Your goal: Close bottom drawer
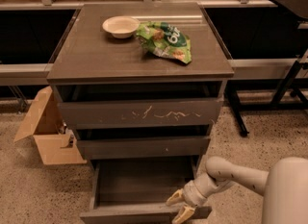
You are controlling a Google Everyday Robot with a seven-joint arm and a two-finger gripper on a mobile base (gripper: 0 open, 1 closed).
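Note:
The bottom drawer (137,189) is the lowest of three dark grey-brown drawers and stands pulled far out, its wide shallow box empty. Its plain front (125,215) runs along the bottom edge of the view. My gripper (179,206) is at the right part of that front, on a pale arm coming in from the lower right. Its yellowish fingers (173,197) are spread, one over the inside of the drawer and one before the front panel. They hold nothing.
The scratched top drawer (139,113) and middle drawer (142,147) sit slightly out. On the cabinet top are a white bowl (120,26) and a green snack bag (166,40). An open cardboard box (45,131) stands on the floor at left, black table legs (288,83) at right.

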